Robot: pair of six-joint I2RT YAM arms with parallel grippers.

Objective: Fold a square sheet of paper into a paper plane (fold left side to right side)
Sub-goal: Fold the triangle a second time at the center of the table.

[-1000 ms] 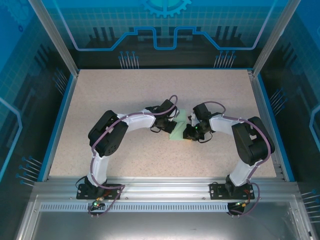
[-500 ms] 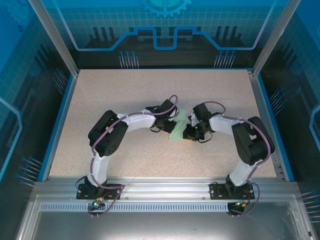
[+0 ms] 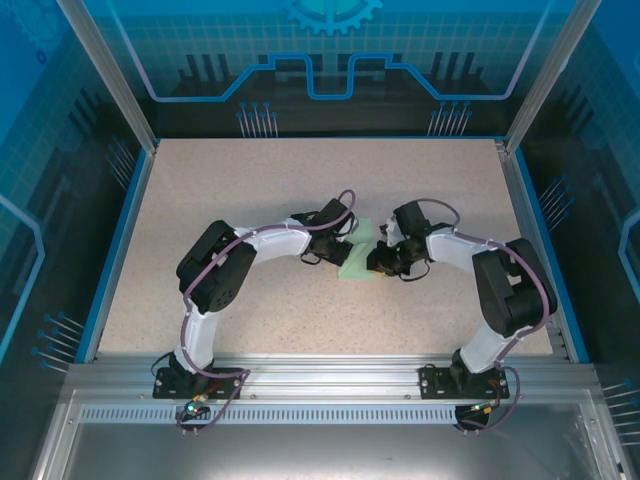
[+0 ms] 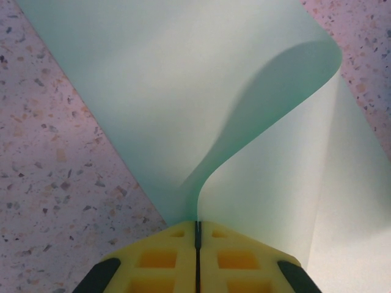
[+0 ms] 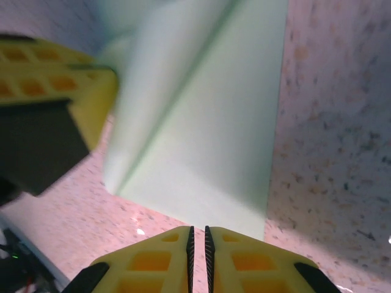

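Near the middle of the table (image 3: pixel 250 180), the sheet (image 3: pixel 358 252) is being held by the left gripper (image 3: pixel 347 240) at its left side, with the right gripper (image 3: pixel 377 262) empty at its near right corner. From the left wrist, the left gripper's yellow fingers (image 4: pixel 159 259) are being seen pressed together on one edge of the sheet. That edge is being lifted off the table and curled over in a soft arch, and its shadow is being cast on the flat part beneath. Speckled table is being shown on both sides of the paper.

From the right wrist, the right gripper's jaws are being kept almost together, with a narrow gap between them. The sheet's near edge is lying right at their tips, but it is not being pinched. A straight crease is being shown running away along the pale green paper, which is lying partly doubled. One yellow finger (image 5: pixel 55 79) of the left gripper is being seen at the paper's far left side, blurred.
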